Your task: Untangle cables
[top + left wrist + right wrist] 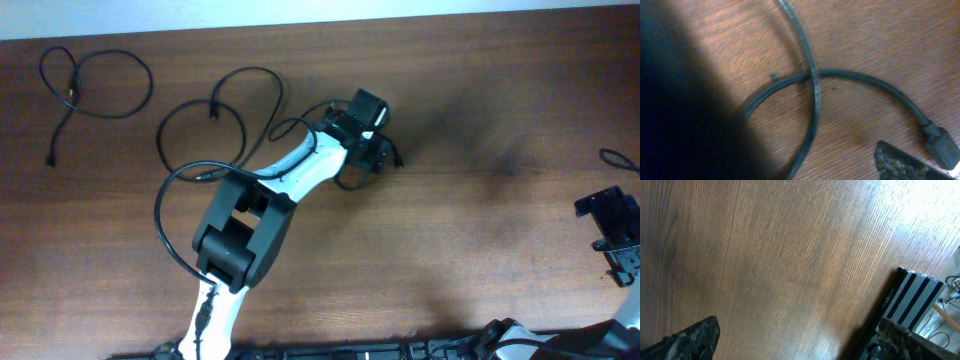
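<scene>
Far-left cable (95, 75): lying as a loose loop of its own near the left end of the worktop (480, 250), well apart from the other cords and looking already separated.
Middle cable (225, 105): curling in an open loop just left of the left arm, close to the arm's own thicker wire. Not possible telling from above whether it is touching the third cord.
Third cable (860, 80): lying flat on the wood directly under the left gripper (366, 150) and crossing over itself once in the wrist view. Its plug (940, 145) is ending at the lower right.
Left gripper: hovering low over that crossing with jaws standing wide. One finger pad (900, 162) is showing just beside the plug without pinching it, and the other side is disappearing into dark blur. Gripping nothing.
Reason for the pose: probably lining up to straddle one strand and draw the loop open, that crossing being the one overlap clearly showing.
Right gripper (617, 238): sitting at the far right edge, well apart from every cable, with jaws spread fully over bare wood. Touching nothing, and seemingly parking out of the way.
</scene>
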